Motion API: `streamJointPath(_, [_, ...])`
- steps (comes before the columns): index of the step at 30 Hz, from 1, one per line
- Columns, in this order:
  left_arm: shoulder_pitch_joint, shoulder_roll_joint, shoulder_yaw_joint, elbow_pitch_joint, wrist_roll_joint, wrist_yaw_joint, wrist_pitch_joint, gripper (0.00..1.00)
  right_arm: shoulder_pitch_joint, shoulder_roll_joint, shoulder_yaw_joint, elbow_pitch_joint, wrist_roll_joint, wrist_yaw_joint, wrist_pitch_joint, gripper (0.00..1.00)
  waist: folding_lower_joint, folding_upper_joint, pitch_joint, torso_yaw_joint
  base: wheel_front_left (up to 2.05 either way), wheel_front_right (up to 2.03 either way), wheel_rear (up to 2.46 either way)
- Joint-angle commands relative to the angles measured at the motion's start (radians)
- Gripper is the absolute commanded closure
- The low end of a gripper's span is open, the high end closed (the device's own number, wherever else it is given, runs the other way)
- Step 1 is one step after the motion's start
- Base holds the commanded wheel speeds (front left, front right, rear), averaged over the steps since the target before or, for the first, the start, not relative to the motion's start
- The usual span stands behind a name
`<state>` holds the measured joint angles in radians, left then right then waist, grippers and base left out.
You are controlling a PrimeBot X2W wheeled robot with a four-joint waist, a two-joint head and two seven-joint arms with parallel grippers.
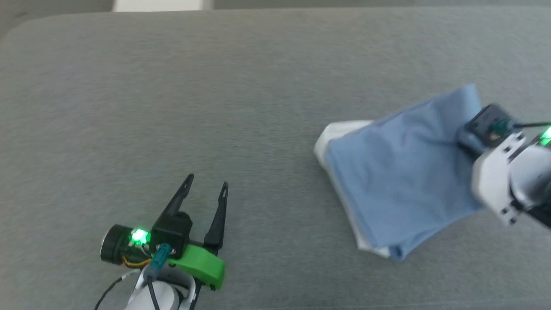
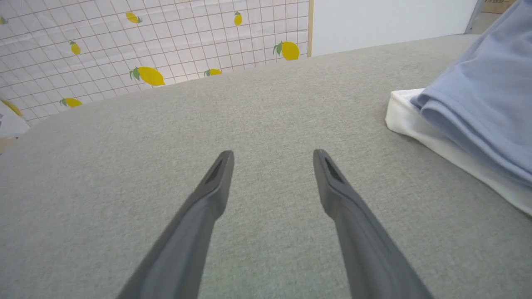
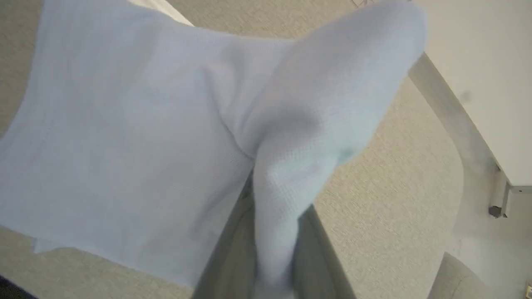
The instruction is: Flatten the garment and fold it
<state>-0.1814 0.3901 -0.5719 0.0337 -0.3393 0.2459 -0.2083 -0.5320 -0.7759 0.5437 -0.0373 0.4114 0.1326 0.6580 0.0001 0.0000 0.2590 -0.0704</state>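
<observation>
Light blue polo shirt point(image 1: 400, 172), folded to a rough pad w/ white edge point(image 1: 333, 131) on its L side, lies on R part of grey desk point(image 1: 215, 86). R gripper point(image 1: 471, 137) reaches in from the R, fingers point(image 3: 318, 253) clenched on a pinched-up ridge of shirt's R edge. L gripper point(image 1: 207, 183) is front-L, well apart from the shirt, fingers spread and empty, pointing fwd over the desk.

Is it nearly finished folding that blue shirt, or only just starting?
Seemingly far along: the garment already lies as a compact layered bundle on the grey surface, a white edge showing underneath. In hand: the right gripper is shut on one raised corner. The left gripper hovers open, apart. Left: probably laying that corner down flat.
</observation>
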Motion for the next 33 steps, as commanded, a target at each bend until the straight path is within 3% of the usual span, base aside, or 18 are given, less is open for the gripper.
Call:
streamJointPath(1, [-0.025, 0.004, 0.006, -0.010, 0.001, -0.002, -0.003, 0.00, -0.036, -0.029, 0.019, 0.013, -0.011, -0.002, -0.020, 1.00, -0.0001, 0.0000, 0.102, -0.156, 0.00, 0.00, 0.00])
streamJointPath(8, [-0.062, 0.044, 0.028, -0.063, 0.010, -0.002, 0.012, 0.00, -0.114, -0.156, 0.045, 0.117, -0.034, -0.002, -0.110, 1.00, -0.0001, 0.0000, 0.201, -0.234, 0.00, 0.00, 0.00])
streamJointPath(15, [-0.116, 0.083, 0.031, -0.128, 0.029, -0.020, 0.043, 0.00, -0.128, -0.230, -0.057, 0.321, -0.086, -0.002, -0.238, 1.00, -0.0001, 0.0000, 0.297, -0.230, 0.00, 0.00, 0.00])
streamJointPath(26, [-0.185, 0.094, 0.004, -0.228, 0.067, -0.033, 0.088, 0.00, -0.111, -0.230, -0.315, 0.658, -0.184, -0.002, -0.460, 1.00, -0.0001, 0.0000, 0.425, -0.144, 0.00, 0.00, 0.00])
streamJointPath(33, [-0.191, 0.085, -0.005, -0.241, 0.070, -0.024, 0.093, 0.00, -0.096, -0.214, -0.433, 0.773, -0.265, -0.002, -0.511, 1.00, -0.0001, 0.0000, 0.445, -0.116, 0.00, 0.00, 0.00])
